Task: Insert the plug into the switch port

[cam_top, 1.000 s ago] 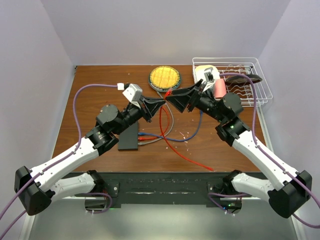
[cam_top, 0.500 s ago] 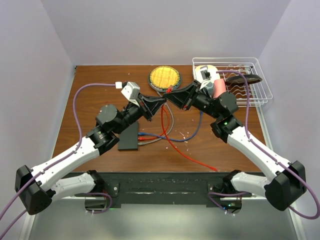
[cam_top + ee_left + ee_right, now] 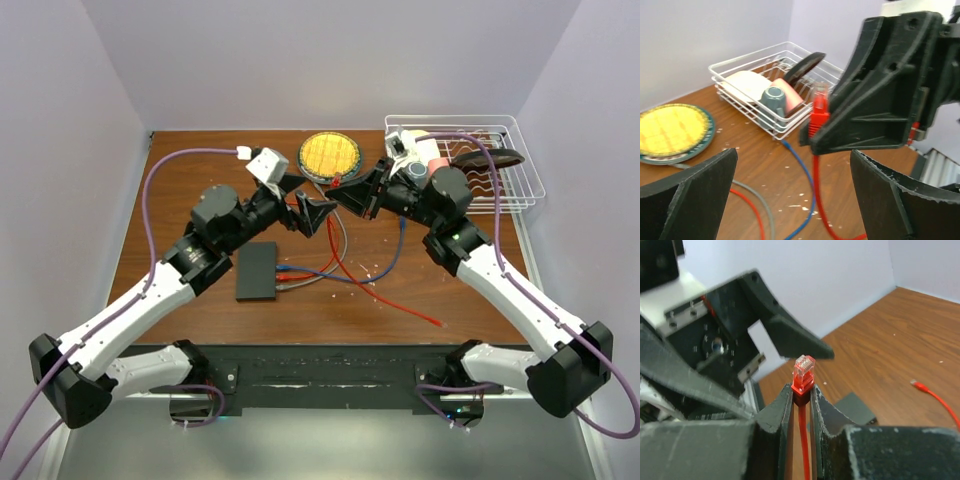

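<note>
Left jaws gape wide, holding nothing, above the tabletop [image 3: 180,180]; the switch [image 3: 258,270] lies flat at their 7 o'clock. Right jaws pinch the red plug [image 3: 803,371] (clear tip poking out). Plug secured, I judge; next, turning and lowering it toward the switch's ports.

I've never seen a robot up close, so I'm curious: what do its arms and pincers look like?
The left arm and right arm have white shells on the long links, black joints and black bases. A purple cable loops along each. The left gripper and right gripper are matt black, each with two wedge-shaped fingers and a pale camera block behind.
</note>
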Robot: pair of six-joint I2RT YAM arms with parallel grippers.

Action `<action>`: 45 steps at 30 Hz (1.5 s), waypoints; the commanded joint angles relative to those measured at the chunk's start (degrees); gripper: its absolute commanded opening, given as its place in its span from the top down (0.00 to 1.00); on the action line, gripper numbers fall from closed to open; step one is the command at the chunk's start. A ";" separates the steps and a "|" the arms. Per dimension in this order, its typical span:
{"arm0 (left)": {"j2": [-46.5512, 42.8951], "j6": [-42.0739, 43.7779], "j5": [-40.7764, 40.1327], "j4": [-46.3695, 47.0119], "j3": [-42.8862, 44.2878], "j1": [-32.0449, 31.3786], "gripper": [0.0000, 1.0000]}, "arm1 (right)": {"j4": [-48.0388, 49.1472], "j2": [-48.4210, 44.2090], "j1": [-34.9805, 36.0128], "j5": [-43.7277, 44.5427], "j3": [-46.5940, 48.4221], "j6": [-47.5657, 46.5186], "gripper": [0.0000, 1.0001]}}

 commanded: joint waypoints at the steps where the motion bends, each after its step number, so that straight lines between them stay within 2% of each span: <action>1: -1.99 5.17 4.12 -4.83 4.23 4.61 0.00 | -11.99 1.46 -0.13 -9.87 6.22 -10.84 1.00; 6: -2.25 11.32 14.21 -6.32 6.85 5.50 0.00 | -18.42 6.21 -0.22 -26.29 11.49 -16.03 1.00; 14: -1.99 13.27 29.86 -5.89 8.80 8.48 0.01 | -27.13 4.54 -0.22 -29.49 14.49 -22.01 1.00; 17: 0.03 10.38 42.75 -2.48 8.80 11.38 0.09 | -27.22 4.02 -0.22 -31.86 15.02 -21.75 1.00; 18: 0.64 7.76 46.37 -1.24 8.63 12.34 0.18 | -27.04 3.75 -0.13 -32.13 14.76 -21.66 1.00; 21: 1.79 -0.14 55.62 8.68 6.44 16.04 0.29 | -27.83 3.14 -0.22 -32.65 14.67 -21.84 1.00; 26: 0.30 -5.79 59.14 19.59 3.00 16.92 0.30 | -28.71 2.08 -0.22 -33.80 14.32 -22.01 1.00; 31: 3.45 -13.18 63.28 27.58 2.82 16.84 0.33 | -28.54 2.34 -0.31 -34.68 14.14 -21.84 1.00; 45: 8.38 -16.09 60.65 30.50 3.09 14.12 0.47 | -23.97 2.17 -0.22 -34.68 13.35 -17.44 1.00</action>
